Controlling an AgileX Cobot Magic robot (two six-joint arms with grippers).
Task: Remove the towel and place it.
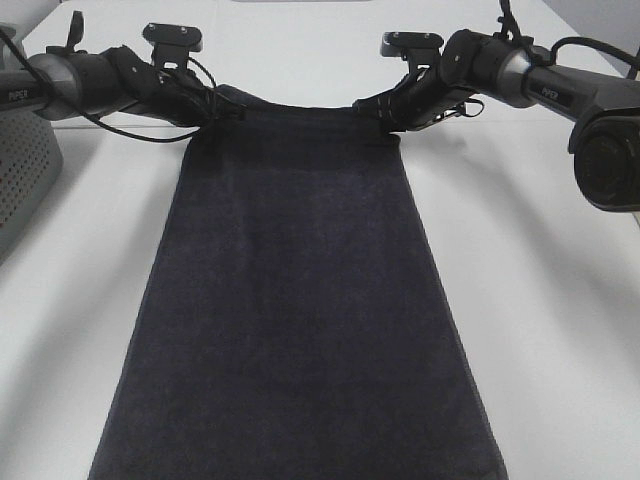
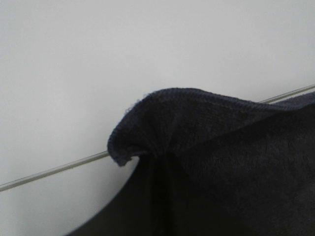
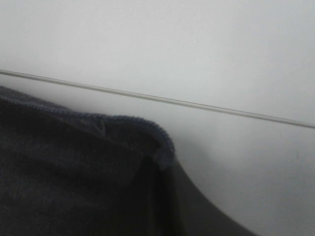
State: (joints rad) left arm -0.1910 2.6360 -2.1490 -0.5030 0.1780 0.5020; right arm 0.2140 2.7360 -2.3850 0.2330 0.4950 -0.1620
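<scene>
**Inspector A:** Starting at the left edge of the overhead view, what was there?

**Inspector B:** A grey perforated basket (image 1: 22, 175) stood on the white surface (image 1: 560, 330), partly out of frame. Beside it the left arm (image 1: 95, 80) reached inward, and the left tool (image 1: 222, 112) was clamped shut on the far left corner of the towel (image 1: 300, 330).

**Inspector A:** Was that grip confirmed up close?

**Inspector B:** The left wrist view showed the corner (image 2: 147, 128) bunched and curled over, hem stitching visible; the fingers themselves were not clearly seen.

**Inspector A:** And the towel itself?

**Inspector B:** Dark navy, long, lying along the middle of the surface from the far end toward the camera. Its far edge sagged between the two held corners.

**Inspector A:** The right side?

**Inspector B:** The right tool (image 1: 385, 110) was closed on the far right corner, which was pinched into a fold in the right wrist view (image 3: 147, 137). A thin seam line (image 3: 206, 105) crossed the surface behind it.
</scene>
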